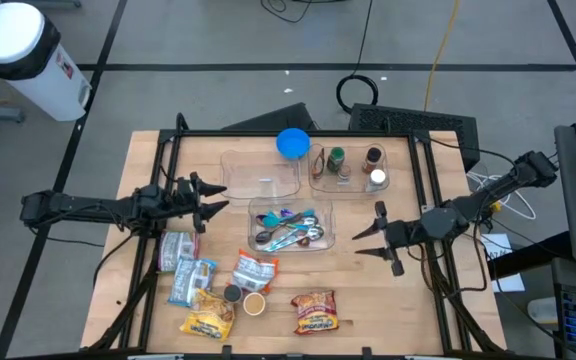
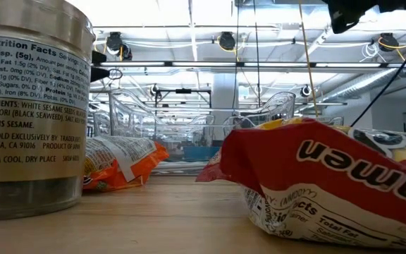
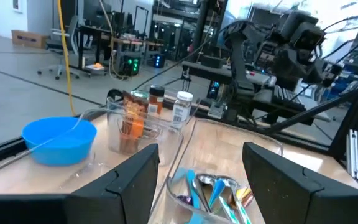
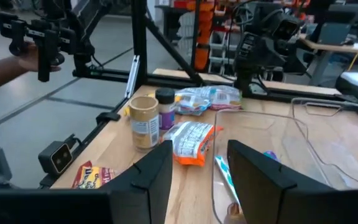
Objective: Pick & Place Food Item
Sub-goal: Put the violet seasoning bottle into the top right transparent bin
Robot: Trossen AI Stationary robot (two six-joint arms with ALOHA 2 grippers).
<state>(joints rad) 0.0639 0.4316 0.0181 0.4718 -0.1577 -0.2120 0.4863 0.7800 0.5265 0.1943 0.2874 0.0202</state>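
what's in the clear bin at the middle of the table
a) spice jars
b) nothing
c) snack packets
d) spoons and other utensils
d: the high view shows the middle clear bin holding a heap of metal spoons and coloured utensils; the spice jars sit in another bin behind it, and the snack packets lie on the table.

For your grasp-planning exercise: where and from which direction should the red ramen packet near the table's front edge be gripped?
The ramen packet lies flat, apart from its neighbours. Come straight down from above and pinch across its puffed middle, probably with the open right gripper, the nearer one.
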